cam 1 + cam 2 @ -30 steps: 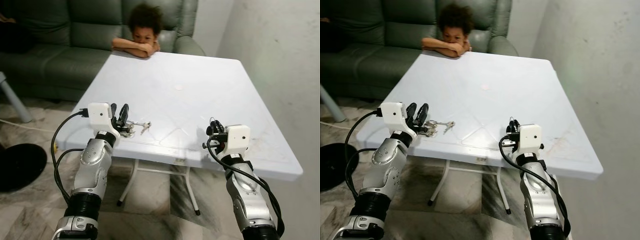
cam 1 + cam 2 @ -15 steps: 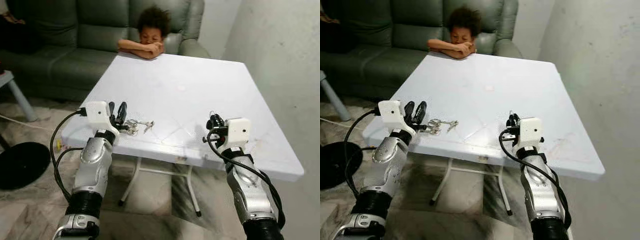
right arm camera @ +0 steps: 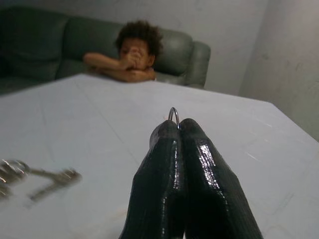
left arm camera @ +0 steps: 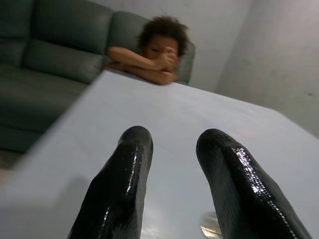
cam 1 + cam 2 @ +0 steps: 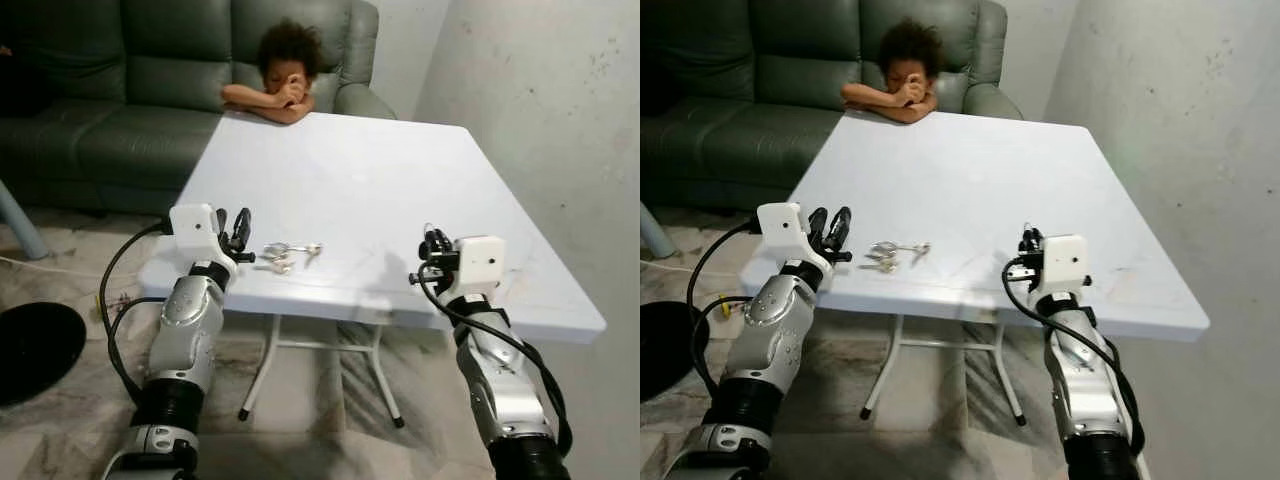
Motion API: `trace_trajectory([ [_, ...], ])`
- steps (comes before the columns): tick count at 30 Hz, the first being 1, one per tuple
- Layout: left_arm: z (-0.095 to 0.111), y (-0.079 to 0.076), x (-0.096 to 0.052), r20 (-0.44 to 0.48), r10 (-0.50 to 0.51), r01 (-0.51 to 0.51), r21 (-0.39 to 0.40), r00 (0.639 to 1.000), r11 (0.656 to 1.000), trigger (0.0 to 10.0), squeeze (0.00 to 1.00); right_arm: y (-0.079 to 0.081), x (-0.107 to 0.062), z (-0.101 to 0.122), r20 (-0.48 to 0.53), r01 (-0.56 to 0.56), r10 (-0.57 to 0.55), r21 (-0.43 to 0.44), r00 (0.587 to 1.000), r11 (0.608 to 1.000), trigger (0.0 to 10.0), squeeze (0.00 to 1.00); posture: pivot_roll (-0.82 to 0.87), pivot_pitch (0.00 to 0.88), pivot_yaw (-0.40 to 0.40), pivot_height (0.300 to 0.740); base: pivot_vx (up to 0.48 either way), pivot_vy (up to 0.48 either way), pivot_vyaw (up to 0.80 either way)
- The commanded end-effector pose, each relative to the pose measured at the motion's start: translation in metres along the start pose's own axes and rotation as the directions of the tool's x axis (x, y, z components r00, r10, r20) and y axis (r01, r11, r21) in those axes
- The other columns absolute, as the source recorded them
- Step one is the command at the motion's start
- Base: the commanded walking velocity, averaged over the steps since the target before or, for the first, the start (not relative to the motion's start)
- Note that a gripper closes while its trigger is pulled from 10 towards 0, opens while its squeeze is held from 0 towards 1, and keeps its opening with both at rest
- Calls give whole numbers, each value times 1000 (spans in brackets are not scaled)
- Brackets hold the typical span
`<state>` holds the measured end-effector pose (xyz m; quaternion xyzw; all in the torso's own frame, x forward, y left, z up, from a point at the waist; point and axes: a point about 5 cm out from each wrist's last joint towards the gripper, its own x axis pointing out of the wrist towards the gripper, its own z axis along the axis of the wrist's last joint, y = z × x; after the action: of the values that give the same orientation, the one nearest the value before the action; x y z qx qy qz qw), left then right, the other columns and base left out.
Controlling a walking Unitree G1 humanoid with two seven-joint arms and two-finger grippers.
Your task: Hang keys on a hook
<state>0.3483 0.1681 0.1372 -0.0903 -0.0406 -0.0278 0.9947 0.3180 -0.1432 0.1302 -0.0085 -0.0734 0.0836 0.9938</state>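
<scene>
A bunch of keys (image 5: 283, 255) lies on the white table (image 5: 380, 170) near its front left edge, also seen blurred in the right wrist view (image 3: 35, 179). My left gripper (image 5: 234, 222) stands open just to the left of the keys, apart from them, with nothing between its fingers (image 4: 132, 149). My right gripper (image 5: 432, 245) hovers over the table's front right part, shut on a small metal hook (image 3: 173, 113) whose wire loop sticks out above the fingertips.
A person (image 5: 285, 70) leans on the table's far edge with folded arms. A green sofa (image 5: 120, 100) stands behind and to the left. A bare wall (image 5: 540, 120) runs close along the right. A black round object (image 5: 30, 345) lies on the floor at left.
The camera has shifted. The gap between my left gripper and the keys has grown; the gripper was right against them before. The right gripper stays shut on the hook.
</scene>
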Motion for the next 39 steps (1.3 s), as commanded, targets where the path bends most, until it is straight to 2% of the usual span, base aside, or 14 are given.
trace_trajectory([
  [1,3,-12,4,6,-19,19,-10,1000,1000,10000,0,-13,-1,0,-12,34,-35,-19,999,999,10000,0,101,0,-80,740,0,480,-669],
  [3,2,-12,4,17,-2,2,-34,1000,999,10000,0,-11,-1,0,-10,29,-29,-19,1000,999,10000,0,102,0,-82,740,0,240,-672],
  [7,-3,-12,4,-31,51,-51,-24,998,998,10000,0,-8,-2,0,-14,16,-16,-15,1000,1000,10000,0,105,0,-87,740,0,0,-673],
  [18,-9,-17,0,-73,48,-50,-36,996,998,10000,0,-4,-6,-3,-21,17,-17,-8,1000,1000,10000,0,104,0,-85,740,0,0,-674],
  [20,-9,-17,1,-70,47,-49,-16,996,999,10000,0,-4,-6,-3,-22,18,-18,-6,1000,1000,10000,0,102,0,-81,740,0,0,-678],
  [21,-8,-19,2,-65,27,-25,30,998,999,10000,0,-3,-6,-4,-23,19,-19,-6,1000,1000,10000,0,100,0,-77,740,0,0,-675],
  [27,-8,-22,1,-55,-18,21,58,998,998,10000,0,-4,-8,-5,-23,24,-24,-12,999,1000,10000,0,95,0,-67,740,0,0,-680],
  [28,-7,-22,1,-48,-18,23,100,999,995,10000,0,-5,-9,-5,-24,27,-28,-13,999,1000,10000,0,96,0,-64,740,0,0,-681],
  [29,-9,-23,0,-59,-31,36,87,998,996,10000,0,-7,-10,-6,-26,35,-35,-14,999,999,10000,0,96,0,-61,740,0,0,-681],
  [31,-9,-23,0,-53,-22,27,85,998,996,10000,0,-7,-10,-7,-27,37,-37,-14,999,999,10000,0,95,0,-59,740,0,0,-681],
  [32,-8,-21,0,-39,-10,14,114,999,993,10000,0,-7,-10,-7,-26,38,-38,-14,999,999,10000,0,95,0,-59,740,0,0,-681],
  [33,-8,-21,0,-41,-13,18,114,999,993,10000,0,-8,-11,-7,-27,42,-42,-15,999,999,10000,0,95,0,-59,740,0,0,-681],
  [35,-11,-22,-1,-56,-19,22,54,998,998,10000,0,-10,-11,-7,-26,55,-55,-14,998,998,10000,0,95,0,-58,740,0,0,-681],
  [39,-10,-26,-2,-41,-22,25,61,999,998,10000,0,-11,-10,-7,-25,62,-62,-12,998,998,10000,0,97,0,-56,740,0,0,-680],
])
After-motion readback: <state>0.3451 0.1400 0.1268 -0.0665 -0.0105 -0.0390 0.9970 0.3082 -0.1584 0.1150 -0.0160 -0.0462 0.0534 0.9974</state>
